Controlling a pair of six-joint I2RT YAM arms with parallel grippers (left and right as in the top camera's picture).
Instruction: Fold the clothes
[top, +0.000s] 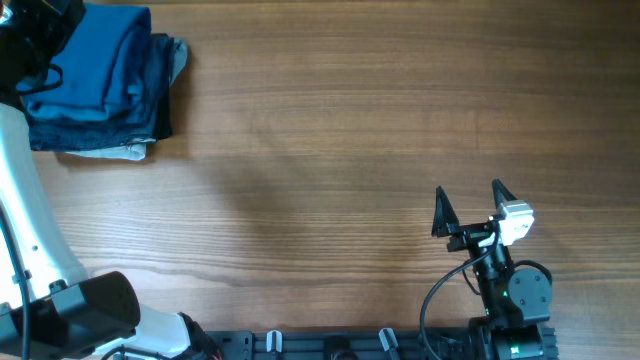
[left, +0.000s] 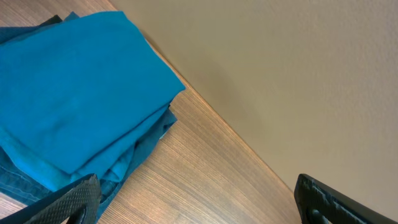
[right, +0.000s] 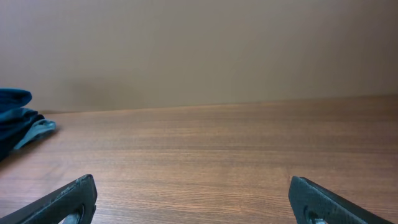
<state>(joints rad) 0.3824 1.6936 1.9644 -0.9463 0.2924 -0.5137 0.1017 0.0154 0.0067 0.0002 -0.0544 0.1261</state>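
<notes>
The medium-blue shirt (top: 95, 60) lies folded on top of a stack of clothes at the table's far left corner; its collar and placket do not show. In the left wrist view it (left: 74, 93) fills the left side. My left gripper (top: 40, 35) hangs over the stack's left part. In its own view (left: 199, 205) its fingers are wide apart with nothing between them, and the left finger is over the stack's edge. My right gripper (top: 470, 195) is open and empty near the table's front right, as its own view (right: 193, 199) also shows, far from the stack (right: 15, 118).
Under the shirt lie darker denim-blue pieces (top: 85, 135), a grey piece (top: 128, 152) and a black garment (top: 162, 100). The wooden table (top: 350, 150) ends at a beige wall (left: 298, 74) just behind the stack. The left arm's white link (top: 30, 230) runs along the left edge.
</notes>
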